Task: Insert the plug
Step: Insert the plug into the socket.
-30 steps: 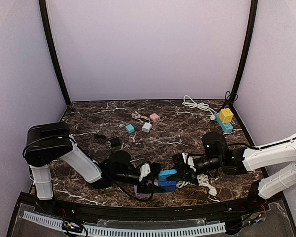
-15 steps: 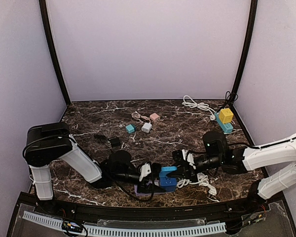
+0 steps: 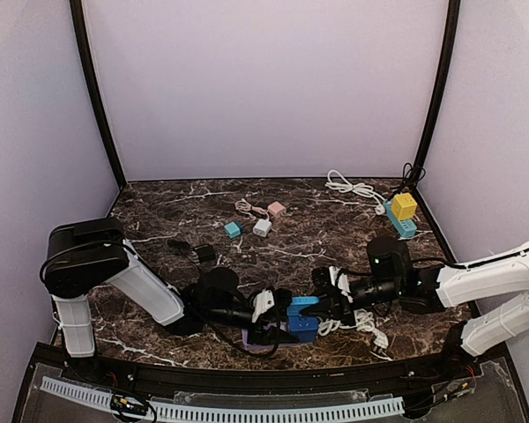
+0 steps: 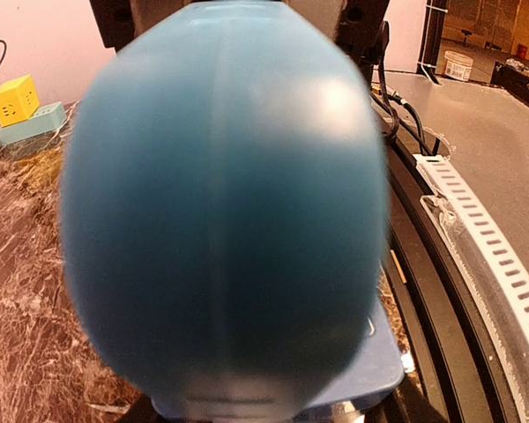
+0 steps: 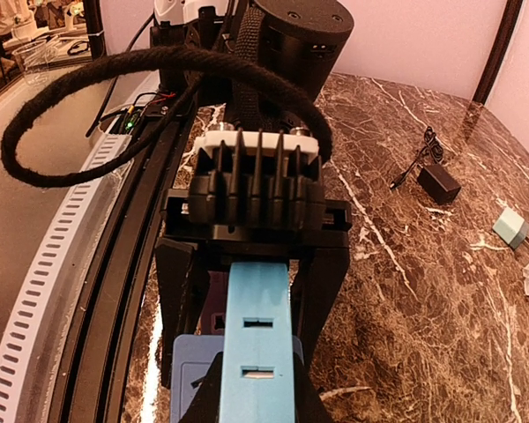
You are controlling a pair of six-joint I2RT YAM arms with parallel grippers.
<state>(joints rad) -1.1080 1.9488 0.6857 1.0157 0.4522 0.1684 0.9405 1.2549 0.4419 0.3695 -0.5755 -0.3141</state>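
Blue plug (image 3: 301, 322) is held at 6 o'clock above the dark marble surface (image 3: 335, 242), close to the near edge, between the tips of the two arms. From the right wrist it reads as a pale blue bar with two rectangular slots, running out of the right gripper (image 3: 316, 312) toward 6 o'clock; those jaws are closed on it. The left gripper (image 3: 271, 323) faces it head-on from 9 o'clock. Its black fingers (image 5: 182, 300) stand apart on either side of the bar's far end; whether they pinch anything I cannot tell. In the left wrist view a blurred blue mass fills nearly the whole frame, too close to make out. A lavender block (image 5: 190, 370) lies flat under the meeting point, at 7 o'clock of the bar in the right wrist view. A white cable (image 3: 367, 328) is heaped at 4 o'clock of the right gripper. Further off, a yellow cube (image 3: 404, 206) rides on a teal strip (image 3: 400, 226) at 2 o'clock of the surface. A teal cube (image 3: 234, 229), a white cube (image 3: 262, 227) and a pink cube (image 3: 276, 209) cluster toward 12 o'clock, and a black adapter (image 3: 207, 254) lies at 10 o'clock of the left gripper
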